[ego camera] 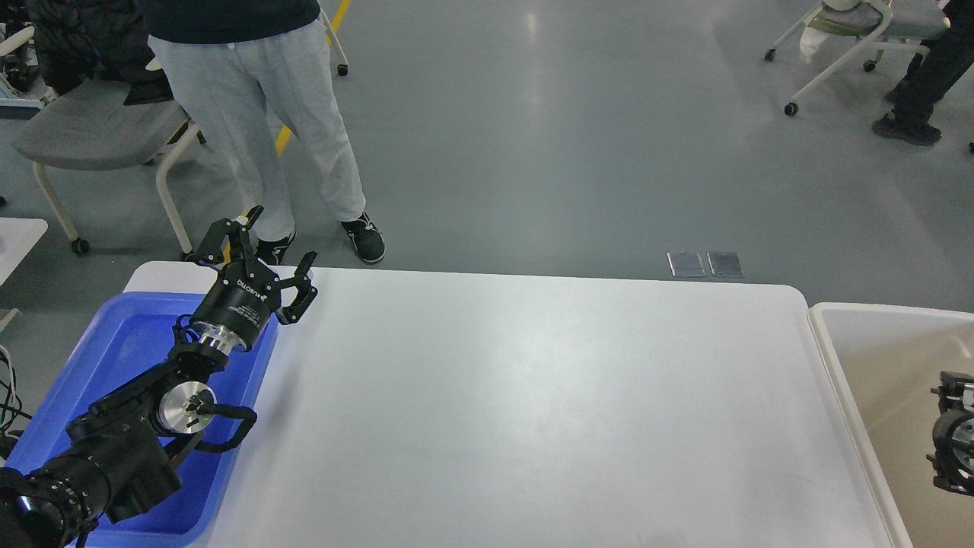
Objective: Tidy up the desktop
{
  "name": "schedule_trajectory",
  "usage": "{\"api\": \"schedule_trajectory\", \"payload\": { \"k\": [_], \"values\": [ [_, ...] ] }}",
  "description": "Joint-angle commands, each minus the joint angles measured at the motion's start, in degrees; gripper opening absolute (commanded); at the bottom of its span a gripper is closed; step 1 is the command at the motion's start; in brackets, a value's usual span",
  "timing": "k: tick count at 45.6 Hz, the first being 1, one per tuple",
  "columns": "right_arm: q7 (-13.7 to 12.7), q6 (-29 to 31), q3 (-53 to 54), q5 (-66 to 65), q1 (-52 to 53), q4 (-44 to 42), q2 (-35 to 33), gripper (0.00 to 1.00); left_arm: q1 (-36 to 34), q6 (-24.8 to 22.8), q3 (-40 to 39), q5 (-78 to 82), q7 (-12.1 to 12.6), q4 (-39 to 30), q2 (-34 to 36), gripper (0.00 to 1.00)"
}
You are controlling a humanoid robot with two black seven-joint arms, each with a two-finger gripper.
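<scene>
2 bins flank our desktop (533, 396); left gripper (278, 255) spread wide above blue tub (114, 335) (right gripper's state: can't tell).

The desktop (533, 403) is a smooth, matte white surface with rounded far corners, lying flat and spanning the scene's middle.

One matte white rectangular desktop (533, 396). One blue plastic tub (114, 358). One beige-white rectangular bin (875, 380). Two grey-seated wheeled chairs (91, 137) (860, 30). Two metal floor plates (686, 264) (725, 264). Two black robot arms, one partly visible.
</scene>
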Motion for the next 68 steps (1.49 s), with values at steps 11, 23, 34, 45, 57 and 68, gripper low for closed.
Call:
{"api": "schedule_trajectory", "payload": {
  "k": [11, 23, 34, 45, 57, 68],
  "values": [
    [-0.86, 13.0, 6.24, 10.52, 21.15, 0.1, -5.91, 1.0, 0.0, 0.09, 0.09, -0.05, -0.05, 0.0, -0.09, 1.0],
    [-6.93, 25.14, 18.1, 11.14, 28.54, 0.8, -6.09, 1.0, 0.0, 0.09, 0.09, -0.05, -0.14, 0.0, -0.09, 1.0],
    [-7.11, 27.52, 27.96, 12.36, 25.39, 13.79, -4.33, 1.0, 0.0, 0.18, 0.09, -0.05, -0.14, 0.0, 0.0, 1.0],
    [-6.23, 26.2, 28.4, 12.37, 19.58, 28.12, 1.47, 1.0, 0.0, 0.18, 0.09, -0.05, -0.14, 0.0, 0.0, 1.0],
    [-6.05, 25.41, 28.14, 12.02, 13.43, 37.01, 7.44, 1.0, 0.0, 0.18, 0.09, -0.05, -0.14, 0.0, 0.0, 1.0],
    [-4.83, 25.5, 27.96, 11.49, 7.28, 36.92, 13.24, 1.0, 0.0, 0.18, 0.09, -0.05, -0.14, 0.0, 0.0, 1.0]
  ]
}}
